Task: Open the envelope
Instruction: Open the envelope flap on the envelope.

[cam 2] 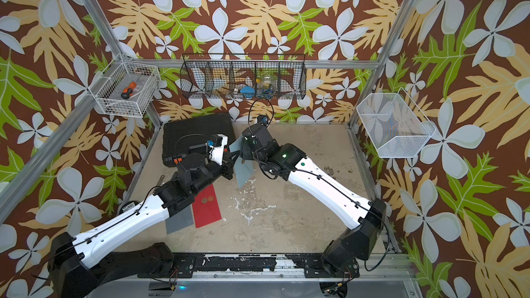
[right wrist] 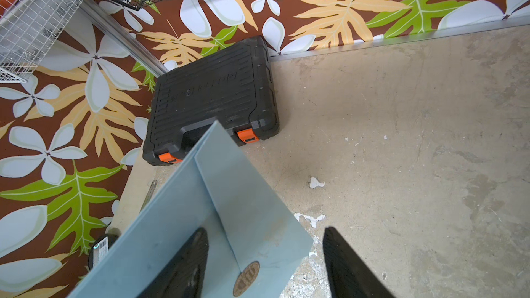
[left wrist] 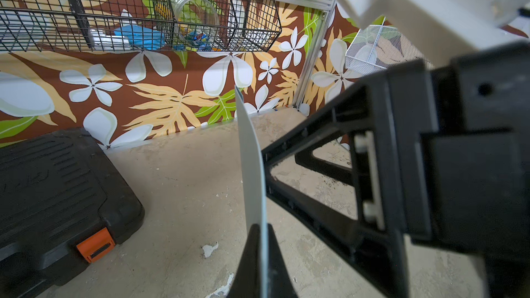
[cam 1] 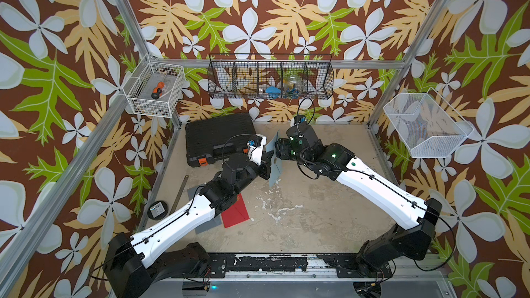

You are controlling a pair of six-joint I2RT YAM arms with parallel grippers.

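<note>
Nearest the front edge of the surface (cam 1: 301, 219), a red envelope (cam 1: 235, 212) and a grey sheet (cam 2: 179, 219) lie flat, partly hidden under the left arm. A round black object (cam 1: 157, 210) and a metal ruler (cam 1: 180, 193) sit by the left edge; the object's label is too small to read.

Mid-surface, the light-blue envelope (cam 1: 274, 169) is held up off the surface between the 2 arms, standing on edge, its long axis running roughly from front to back, with 1 corner pointing down toward the surface. The left gripper (left wrist: 262, 256) has its fingers (left wrist: 249, 253) clenched on the envelope's edge. The right gripper (right wrist: 265, 256) has its fingers (right wrist: 347, 265) spread, 1 in front of the paper and 1 clear of it; whether they touch the flap cannot be told. The flap carries a round brown seal (right wrist: 246, 278), cut off at the frame edge.

At the back-left corner lies a black tool case (cam 1: 219, 137).
</note>
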